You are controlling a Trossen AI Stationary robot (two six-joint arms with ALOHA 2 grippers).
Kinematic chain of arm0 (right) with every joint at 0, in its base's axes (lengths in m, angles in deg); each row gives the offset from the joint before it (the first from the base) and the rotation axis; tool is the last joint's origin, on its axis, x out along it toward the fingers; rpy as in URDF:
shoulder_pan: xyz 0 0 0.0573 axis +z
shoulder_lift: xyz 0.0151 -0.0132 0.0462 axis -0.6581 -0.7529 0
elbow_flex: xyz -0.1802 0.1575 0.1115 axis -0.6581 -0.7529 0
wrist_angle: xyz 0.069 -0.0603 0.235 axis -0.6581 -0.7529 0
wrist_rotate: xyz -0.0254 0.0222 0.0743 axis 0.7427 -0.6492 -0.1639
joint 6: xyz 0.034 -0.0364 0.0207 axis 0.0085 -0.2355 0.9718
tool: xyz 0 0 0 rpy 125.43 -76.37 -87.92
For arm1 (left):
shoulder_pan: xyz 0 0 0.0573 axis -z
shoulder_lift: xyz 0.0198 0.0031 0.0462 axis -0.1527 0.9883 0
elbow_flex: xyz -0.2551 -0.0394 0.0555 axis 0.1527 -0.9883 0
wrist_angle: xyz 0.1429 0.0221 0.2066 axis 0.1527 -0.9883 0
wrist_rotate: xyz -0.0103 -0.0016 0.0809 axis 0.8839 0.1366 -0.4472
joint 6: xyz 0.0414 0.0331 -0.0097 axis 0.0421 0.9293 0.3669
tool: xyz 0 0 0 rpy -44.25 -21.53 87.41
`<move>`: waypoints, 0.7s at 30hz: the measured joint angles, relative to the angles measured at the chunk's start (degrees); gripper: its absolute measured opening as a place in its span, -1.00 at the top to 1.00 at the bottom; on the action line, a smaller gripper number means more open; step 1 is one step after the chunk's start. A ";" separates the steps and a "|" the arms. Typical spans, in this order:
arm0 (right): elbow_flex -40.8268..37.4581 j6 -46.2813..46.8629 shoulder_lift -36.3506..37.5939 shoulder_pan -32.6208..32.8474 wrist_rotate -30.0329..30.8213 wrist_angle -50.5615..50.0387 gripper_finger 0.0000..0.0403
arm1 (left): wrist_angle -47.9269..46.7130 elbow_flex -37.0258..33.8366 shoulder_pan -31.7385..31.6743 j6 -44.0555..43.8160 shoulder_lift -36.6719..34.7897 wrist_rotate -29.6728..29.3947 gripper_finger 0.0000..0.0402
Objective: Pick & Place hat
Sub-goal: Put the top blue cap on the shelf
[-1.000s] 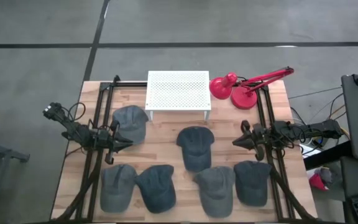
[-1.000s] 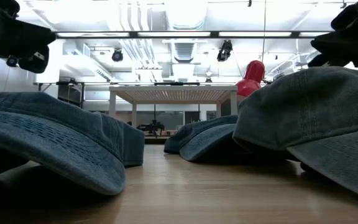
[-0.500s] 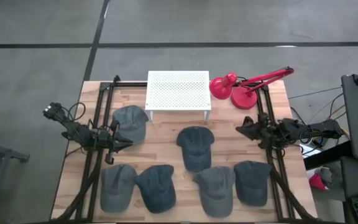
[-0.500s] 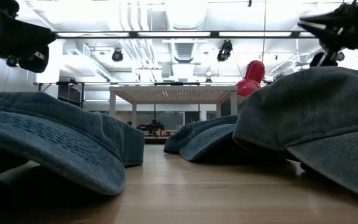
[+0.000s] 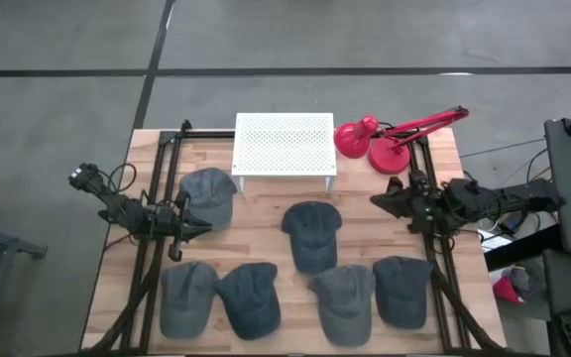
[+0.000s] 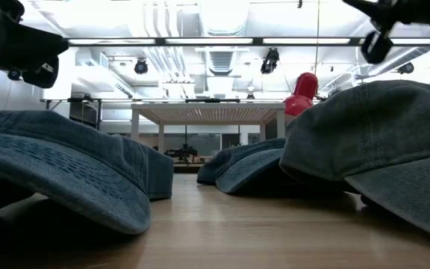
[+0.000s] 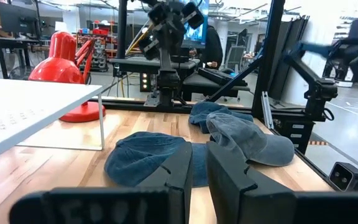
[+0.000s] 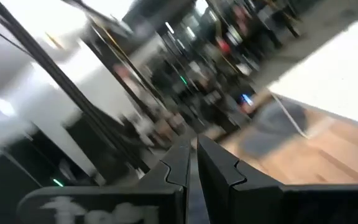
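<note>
Several blue denim hats lie on the wooden table with their undersides down. One hat (image 5: 207, 194) is far left, one (image 5: 312, 233) is in the middle, and a row lies along the near edge (image 5: 187, 297), (image 5: 250, 297), (image 5: 346, 300), (image 5: 401, 289). My left gripper (image 5: 204, 227) (image 7: 199, 152) hovers slightly open at the left, beside the far-left hat and pointing level toward the table's right. My right gripper (image 5: 375, 201) (image 8: 193, 146) is shut and empty. It hangs high over the right side, to the right of the middle hat, and points toward the table's left.
A white perforated shelf (image 5: 285, 146) stands on legs at the far middle. A red desk lamp (image 5: 380, 139) sits at the far right corner. Black frame rails (image 5: 159, 188) run along both sides of the table. Bare wood (image 5: 256, 233) lies between the hats.
My right gripper has risen well above the table, shifted a little toward the far edge and rolled about its own axis. It has stayed shut and empty. The hats have not moved.
</note>
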 joint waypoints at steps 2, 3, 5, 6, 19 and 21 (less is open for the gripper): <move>6.29 -0.23 -5.60 0.00 -0.03 -8.40 0.87 | 0.00 -0.02 0.00 0.00 0.02 -0.02 0.75; 9.44 -0.23 -8.53 0.00 -0.04 -12.72 0.87 | 0.01 -0.01 0.00 -0.02 0.00 -0.05 0.75; 15.29 0.35 -13.99 0.00 -0.07 -21.39 0.87 | 0.01 -0.02 0.00 -0.07 0.00 -0.05 0.75; 18.13 0.92 -16.90 0.00 -0.25 -25.81 0.87 | 0.02 0.00 0.00 -0.10 0.01 -0.07 0.75; 45.09 7.16 -45.33 0.01 -13.50 -56.70 0.87 | 0.02 0.00 0.00 -0.11 0.02 -0.11 0.75; 48.18 9.21 -48.64 0.21 -19.53 -60.73 0.87 | 0.00 0.00 0.00 -0.11 0.00 -0.11 0.75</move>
